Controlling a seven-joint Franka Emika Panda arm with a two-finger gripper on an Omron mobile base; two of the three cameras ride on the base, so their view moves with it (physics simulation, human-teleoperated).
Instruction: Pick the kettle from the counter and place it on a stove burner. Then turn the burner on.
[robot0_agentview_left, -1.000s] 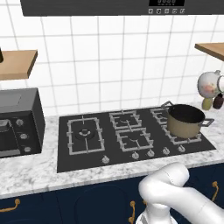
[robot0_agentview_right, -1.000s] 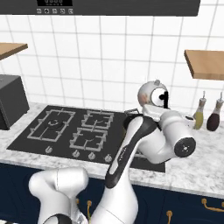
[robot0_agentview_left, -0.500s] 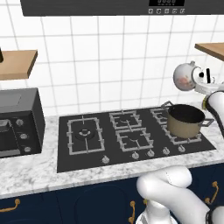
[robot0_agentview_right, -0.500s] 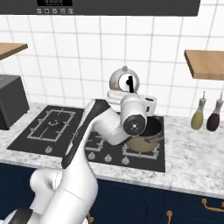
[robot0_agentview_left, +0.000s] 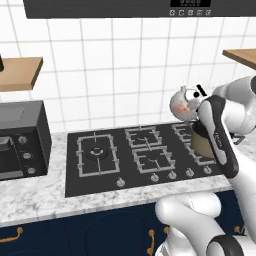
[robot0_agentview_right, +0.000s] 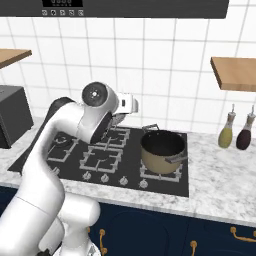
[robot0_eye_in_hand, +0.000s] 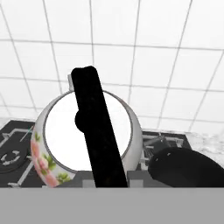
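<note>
The end effector (robot0_agentview_left: 192, 100) is seen raised above the right side of the hob, clamped on the thin black arched handle of the small round silvery-white kettle (robot0_agentview_left: 182, 104), which is painted with pink flowers and green leaves. The kettle (robot0_eye_in_hand: 85, 140) is held in the air, clear of every surface, and in the hand view its black handle crosses its white lid from top to bottom. In the left base view the kettle hangs in front of the white tiled wall (robot0_agentview_left: 125, 75), just above and beside the tan dark-rimmed cooking pot (robot0_agentview_right: 162, 150). The pot is set on the right-hand burner of the black glass hob (robot0_agentview_left: 140, 155). The largest burner (robot0_agentview_left: 96, 152), with a wide square grey grate around a round double-ring centre, lies at the left end of the hob, well apart from the kettle. A row of small knobs (robot0_agentview_right: 112, 179) runs along the hob's front edge. The hob is sunk into the white-grey marbled stone bench (robot0_agentview_right: 220, 185). Two bottles (robot0_agentview_right: 236, 132) stand on the bench at the far right, under a wooden shelf (robot0_agentview_right: 235, 72). A dark microwave (robot0_agentview_left: 20, 140) stands at the far left.
</note>
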